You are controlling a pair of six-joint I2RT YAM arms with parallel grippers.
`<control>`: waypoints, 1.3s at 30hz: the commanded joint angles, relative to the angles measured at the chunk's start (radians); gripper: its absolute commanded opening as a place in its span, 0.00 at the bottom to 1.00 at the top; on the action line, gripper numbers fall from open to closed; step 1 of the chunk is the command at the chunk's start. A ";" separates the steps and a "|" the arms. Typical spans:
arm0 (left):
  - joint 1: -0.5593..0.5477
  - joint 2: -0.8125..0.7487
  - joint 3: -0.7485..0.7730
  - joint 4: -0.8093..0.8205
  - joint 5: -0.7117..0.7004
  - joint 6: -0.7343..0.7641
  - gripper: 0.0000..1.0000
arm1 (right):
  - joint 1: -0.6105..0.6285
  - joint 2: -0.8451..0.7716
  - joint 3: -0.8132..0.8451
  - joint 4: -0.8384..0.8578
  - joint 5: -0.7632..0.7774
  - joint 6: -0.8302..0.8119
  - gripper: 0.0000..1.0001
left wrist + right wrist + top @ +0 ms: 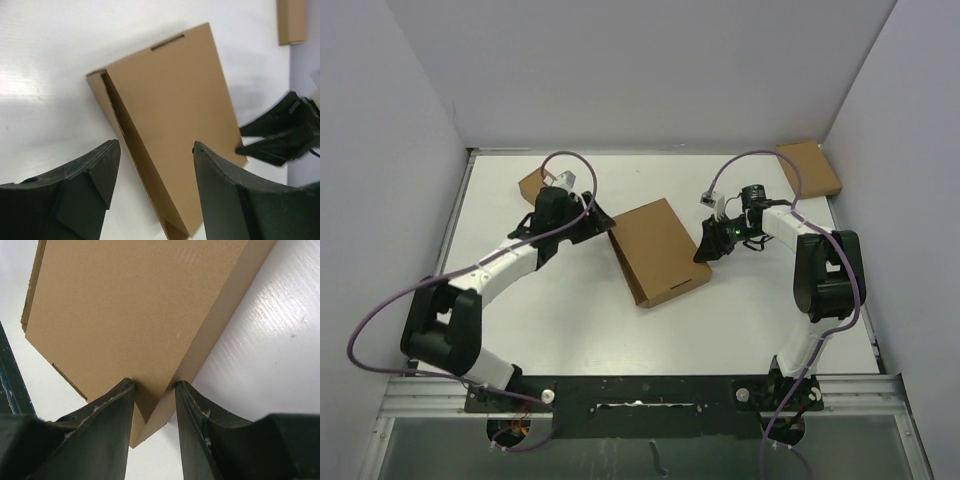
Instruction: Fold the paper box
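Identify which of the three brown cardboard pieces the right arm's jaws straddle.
The paper box, the largest, central: its corner sits between the right jaws. The far-left box and far-right box lie apart, smaller.

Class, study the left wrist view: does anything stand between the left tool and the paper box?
Nothing visible does. The paper box lies directly ahead of the open left tool, with no other object in the gap.
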 commanded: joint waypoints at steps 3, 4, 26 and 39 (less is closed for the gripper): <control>-0.090 -0.271 -0.264 0.142 -0.005 -0.155 0.60 | 0.013 0.030 0.001 -0.011 0.081 -0.048 0.37; -0.117 -0.301 -0.309 0.162 -0.029 -0.189 0.61 | 0.013 0.031 0.000 -0.011 0.081 -0.048 0.37; -0.517 -0.195 -0.438 0.298 -0.399 -0.549 0.82 | 0.015 0.028 0.000 -0.011 0.081 -0.047 0.37; -0.568 -0.107 -0.332 0.128 -0.438 -0.678 0.52 | 0.016 0.027 0.000 -0.011 0.078 -0.047 0.37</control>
